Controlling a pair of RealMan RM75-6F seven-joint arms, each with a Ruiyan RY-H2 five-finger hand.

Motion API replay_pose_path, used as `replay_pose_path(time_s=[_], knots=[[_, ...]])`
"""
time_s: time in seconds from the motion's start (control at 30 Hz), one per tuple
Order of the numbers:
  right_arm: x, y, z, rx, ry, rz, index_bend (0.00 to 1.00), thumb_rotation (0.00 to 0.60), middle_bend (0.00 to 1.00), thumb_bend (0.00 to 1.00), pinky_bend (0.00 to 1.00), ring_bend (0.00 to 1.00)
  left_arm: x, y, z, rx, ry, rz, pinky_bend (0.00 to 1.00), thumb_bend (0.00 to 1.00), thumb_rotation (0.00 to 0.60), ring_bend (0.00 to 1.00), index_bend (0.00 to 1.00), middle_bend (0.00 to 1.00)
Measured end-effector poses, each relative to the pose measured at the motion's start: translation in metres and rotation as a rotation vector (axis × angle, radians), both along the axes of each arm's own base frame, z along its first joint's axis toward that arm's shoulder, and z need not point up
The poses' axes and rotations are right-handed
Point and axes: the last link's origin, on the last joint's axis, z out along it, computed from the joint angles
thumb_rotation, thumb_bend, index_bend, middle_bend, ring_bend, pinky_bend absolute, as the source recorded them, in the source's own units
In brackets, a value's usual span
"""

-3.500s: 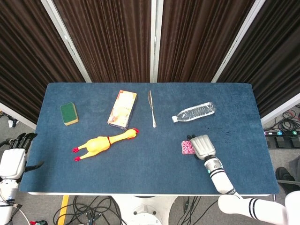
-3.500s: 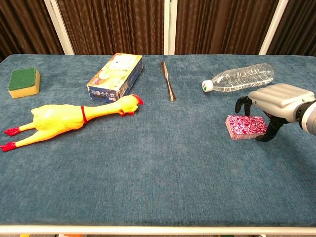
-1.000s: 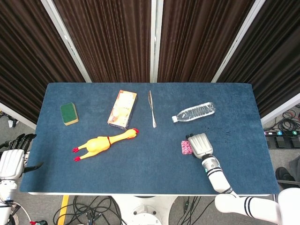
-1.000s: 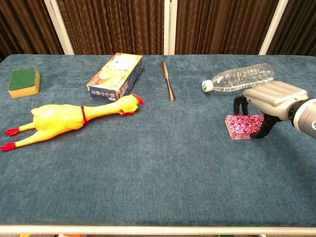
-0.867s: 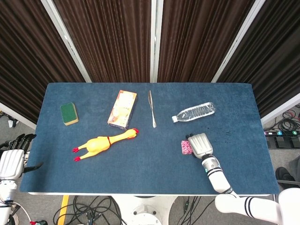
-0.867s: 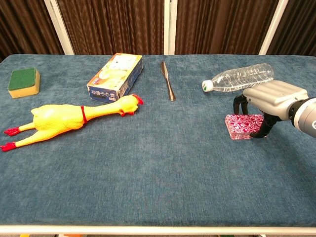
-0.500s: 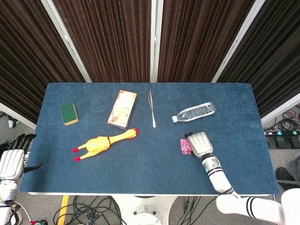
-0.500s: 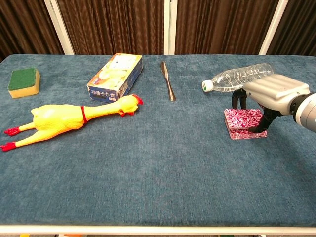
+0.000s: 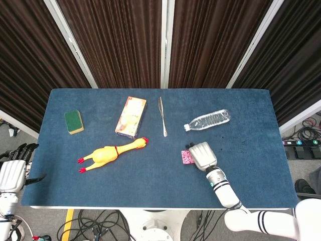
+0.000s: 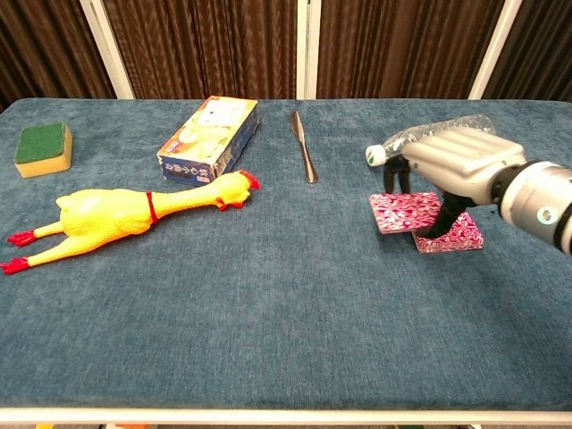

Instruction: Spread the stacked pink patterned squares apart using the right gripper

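Green sponge (image 10: 42, 148), box (image 10: 210, 138), rubber chicken (image 10: 125, 214), knife (image 10: 304, 147) and plastic bottle (image 9: 207, 120) on blue table (image 10: 268, 340).

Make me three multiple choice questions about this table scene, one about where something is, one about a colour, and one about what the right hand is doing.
1. Where does the knife lie?
A. between the box and the water bottle
B. on top of the sponge
C. under the rubber chicken

2. What colour is the top of the sponge?
A. red
B. green
C. white

3. What is the right hand doing?
A. resting off the table
B. gripping the water bottle
C. holding a pink patterned square

Answers:
1. A: the knife lies between the box and the water bottle.
2. B: the sponge is green on top, yellow below.
3. C: the right hand holds the upper pink patterned square, shifted left, partly off the lower square.
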Motion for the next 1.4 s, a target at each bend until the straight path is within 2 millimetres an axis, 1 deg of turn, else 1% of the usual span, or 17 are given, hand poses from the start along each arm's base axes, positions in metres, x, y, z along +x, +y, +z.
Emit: replay_pose_path(time_s=[0.2, 0.4, 0.87, 1.03, 1.1, 1.17, 1.3, 1.4], knots=[[0.015, 0.004, -0.019, 0.014, 0.007, -0.004, 0.44, 0.6, 0.44, 0.14, 0.9, 0.76, -0.003, 0.0, 0.002, 0.004, -0.002, 0.01, 0.18, 0.03, 0.6, 0.08, 0.14, 0.14], [0.022, 0.003, -0.033, 0.011, 0.009, -0.023, 0.44, 0.6, 0.44, 0.14, 0.9, 0.76, -0.006, -0.001, 0.005, 0.01, -0.009, 0.016, 0.18, 0.03, 0.6, 0.08, 0.14, 0.14], [0.032, 0.001, -0.051, 0.025, 0.009, -0.024, 0.44, 0.6, 0.43, 0.14, 0.9, 0.76, -0.014, -0.004, 0.011, 0.024, -0.018, 0.029, 0.18, 0.03, 0.6, 0.08, 0.14, 0.14], [0.034, 0.002, -0.058, 0.038, 0.013, -0.025, 0.44, 0.6, 0.42, 0.14, 0.9, 0.76, -0.016, -0.004, 0.011, 0.025, -0.02, 0.031, 0.18, 0.03, 0.6, 0.08, 0.14, 0.14], [0.034, 0.003, -0.059, 0.043, 0.016, -0.026, 0.42, 0.6, 0.39, 0.13, 0.9, 0.76, -0.016, -0.005, 0.012, 0.026, -0.02, 0.033, 0.18, 0.03, 0.6, 0.08, 0.14, 0.14], [0.034, 0.003, -0.059, 0.045, 0.016, -0.027, 0.36, 0.6, 0.34, 0.11, 0.9, 0.76, -0.017, -0.005, 0.012, 0.027, -0.021, 0.034, 0.18, 0.03, 0.6, 0.08, 0.14, 0.14], [0.035, 0.003, -0.056, 0.046, 0.003, -0.023, 0.28, 0.6, 0.27, 0.1, 0.9, 0.76, -0.018, -0.005, 0.011, 0.026, -0.023, 0.036, 0.18, 0.03, 0.6, 0.08, 0.14, 0.14], [0.036, 0.003, -0.055, 0.056, -0.002, -0.019, 0.25, 0.6, 0.24, 0.08, 0.9, 0.76, -0.019, -0.005, 0.011, 0.024, -0.022, 0.036, 0.18, 0.03, 0.6, 0.08, 0.15, 0.14]])
